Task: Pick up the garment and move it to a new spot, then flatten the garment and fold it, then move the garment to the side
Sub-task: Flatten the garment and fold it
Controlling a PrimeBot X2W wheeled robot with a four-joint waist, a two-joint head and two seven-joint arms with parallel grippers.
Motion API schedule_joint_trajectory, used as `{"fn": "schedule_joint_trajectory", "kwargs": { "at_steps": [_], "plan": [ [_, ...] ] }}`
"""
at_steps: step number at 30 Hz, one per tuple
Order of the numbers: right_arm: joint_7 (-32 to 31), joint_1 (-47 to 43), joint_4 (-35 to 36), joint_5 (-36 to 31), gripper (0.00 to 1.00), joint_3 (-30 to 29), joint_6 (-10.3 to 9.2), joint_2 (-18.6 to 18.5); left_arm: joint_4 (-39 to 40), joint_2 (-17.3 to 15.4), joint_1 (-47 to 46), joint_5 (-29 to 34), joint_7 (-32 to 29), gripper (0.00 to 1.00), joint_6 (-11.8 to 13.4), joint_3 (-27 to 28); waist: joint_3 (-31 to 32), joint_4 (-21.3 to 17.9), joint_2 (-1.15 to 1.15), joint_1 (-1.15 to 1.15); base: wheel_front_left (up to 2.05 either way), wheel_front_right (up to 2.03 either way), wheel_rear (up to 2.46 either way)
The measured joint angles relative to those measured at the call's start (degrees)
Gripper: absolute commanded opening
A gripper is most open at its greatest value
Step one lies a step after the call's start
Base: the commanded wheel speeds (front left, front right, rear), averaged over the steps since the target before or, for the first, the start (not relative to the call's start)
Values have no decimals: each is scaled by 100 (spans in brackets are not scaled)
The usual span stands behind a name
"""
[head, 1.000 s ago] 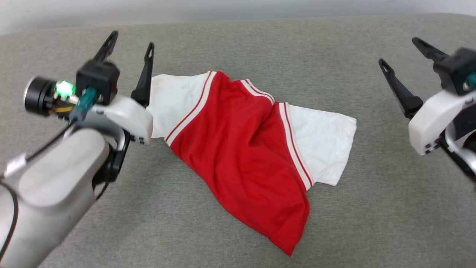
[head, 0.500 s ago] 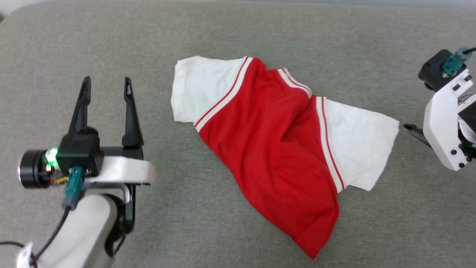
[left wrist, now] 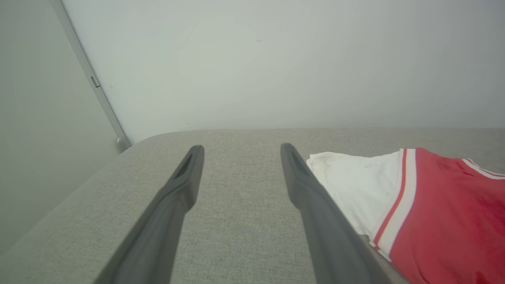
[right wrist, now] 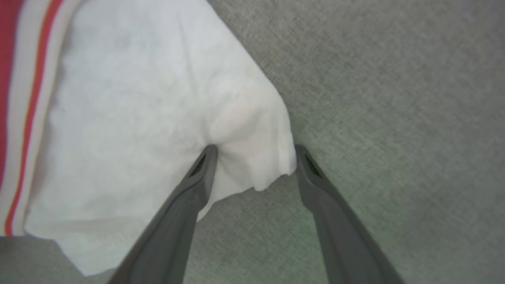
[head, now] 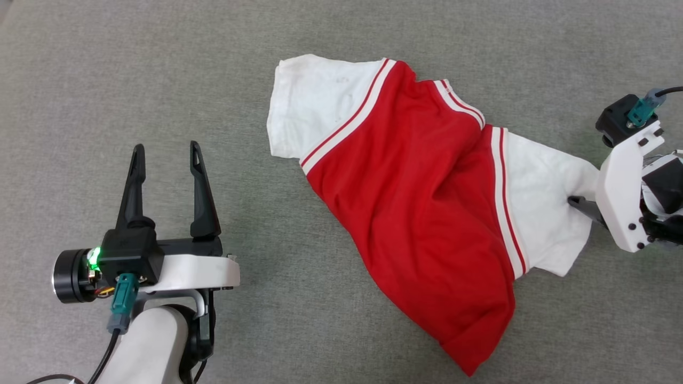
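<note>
Left gripper [head: 166, 146]: two long dark fingers [head: 132, 186], tapered, slotted near the tips. Behind them a black block [head: 130, 250] with a green light [head: 95, 256], a black cylinder [head: 69, 276] at its side, a teal connector [head: 121, 296] trailing a black cable [head: 109, 341]. White shell [head: 192, 271], pale forearm [head: 152, 346]. Right gripper [right wrist: 255, 150]: same dark fingers, white plate [head: 621, 197] dotted with dark screws, second teal plug [head: 637, 112] on a black housing [head: 613, 120] behind.

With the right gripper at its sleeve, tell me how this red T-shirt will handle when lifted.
The T-shirt probably goes limp: it lies in soft rumples on the grey upholstery. Lifted by the white sleeve that the open right gripper straddles, it would likely hang and trail. It looks thin, so light.
</note>
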State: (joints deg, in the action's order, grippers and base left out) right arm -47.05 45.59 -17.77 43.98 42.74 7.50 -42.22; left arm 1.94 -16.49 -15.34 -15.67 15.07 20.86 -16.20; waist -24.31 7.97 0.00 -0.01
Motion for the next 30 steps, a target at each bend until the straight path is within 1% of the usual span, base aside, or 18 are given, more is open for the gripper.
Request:
{"fn": "schedule_joint_trajectory", "kwargs": {
  "at_steps": [2,3,4,7,9,12,14,17,20,23,26,30],
  "plan": [
    [236,32,-65,40,100,90,0,25,-55,93,25,115,0,100,-127,114,-3,-42,0,0,0,0,0],
    [363,49,-86,40,48,146,0,27,-70,127,35,187,0,100,-182,155,5,-67,0,0,0,0,0],
    [506,74,-103,38,0,210,0,24,-101,157,42,245,0,100,-229,211,22,-93,0,0,0,0,0],
    [925,134,-107,97,0,310,0,36,-181,244,129,380,0,100,-365,356,126,-169,0,1,0,0,0],
    [1184,134,-33,220,0,291,1,-26,-212,277,213,456,0,100,-427,453,227,-230,0,1,0,0,0],
    [1502,140,201,314,0,210,1,-345,-233,343,361,538,0,100,-514,590,382,-343,0,1,0,0,0],
    [1574,73,375,394,0,202,2,-584,-230,387,471,572,0,100,-536,698,471,-432,0,1,0,0,0],
    [1602,-233,521,471,0,115,1,-931,-221,421,594,637,0,100,-610,823,592,-557,0,0,0,0,0],
    [1606,-724,477,628,0,-113,1,-1113,-215,477,662,688,0,100,-677,898,675,-646,0,0,0,0,0],
    [1628,-1321,227,719,0,-336,1,-1136,-221,535,679,745,0,100,-748,937,704,-677,0,0,0,0,0],
    [1681,-1850,-113,749,0,-449,1,-991,-280,605,680,800,0,100,-829,940,692,-647,0,1,0,0,0],
    [1789,-2033,-338,711,0,-653,2,-798,-417,638,679,849,0,100,-912,1004,727,-634,0,0,0,0,0]
  ]
}}
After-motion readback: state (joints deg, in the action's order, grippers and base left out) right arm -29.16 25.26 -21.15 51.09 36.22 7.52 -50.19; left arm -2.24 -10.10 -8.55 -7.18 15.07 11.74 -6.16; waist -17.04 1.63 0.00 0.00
